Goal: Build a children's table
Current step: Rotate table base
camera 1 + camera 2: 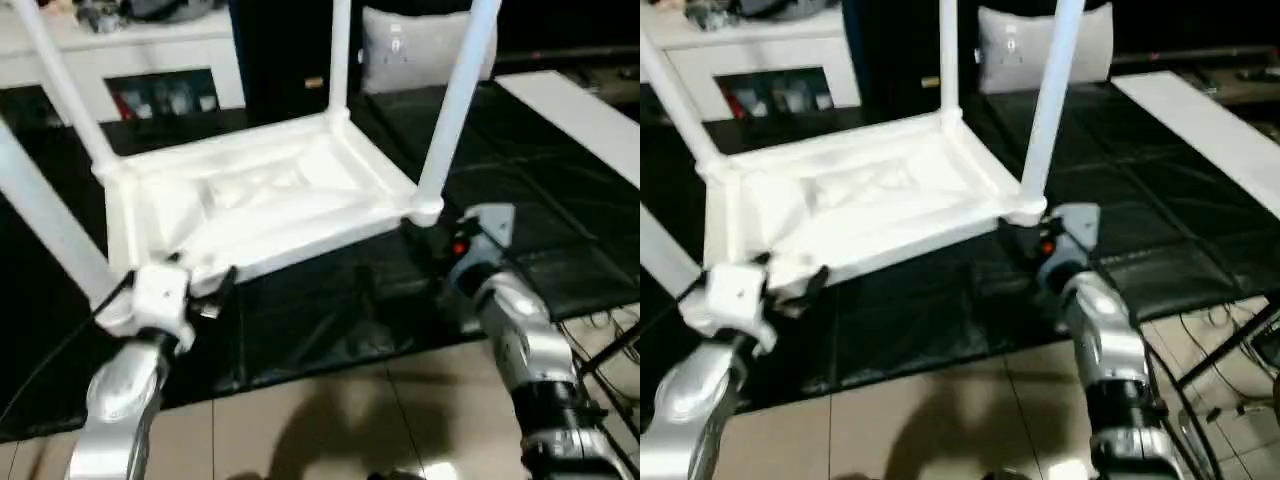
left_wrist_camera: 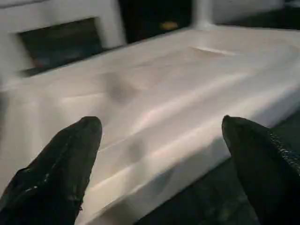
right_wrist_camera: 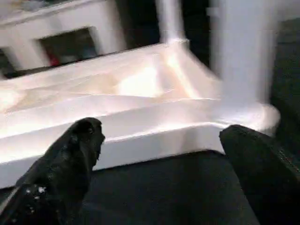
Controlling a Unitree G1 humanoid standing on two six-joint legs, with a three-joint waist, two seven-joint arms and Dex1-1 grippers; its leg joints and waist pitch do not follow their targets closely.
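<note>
Looking through head view, we see children's table [image 1: 260, 200] upside down on black mat [image 1: 330, 320], four legs up, likely so sockets face us. Left tool [image 1: 215, 290] released beside near rim; right tool [image 1: 430, 240] released at near-right leg [image 1: 455, 110]. Left wrist view: our fingers [image 2: 70, 159] spread, nothing gripped, ribbed underside ahead. Right wrist view: spread before corner socket [image 3: 253, 115].

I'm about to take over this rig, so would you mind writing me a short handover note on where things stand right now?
Left gripper: open, holding nothing, at the near left edge of the table top.
Right gripper: open, holding nothing, by the near right corner.
The table top lies upside down on the black mat.
Done: four legs stand up from the corner sockets.
Left: how firmly they sit can't be judged; check, then turn the table upright.
</note>
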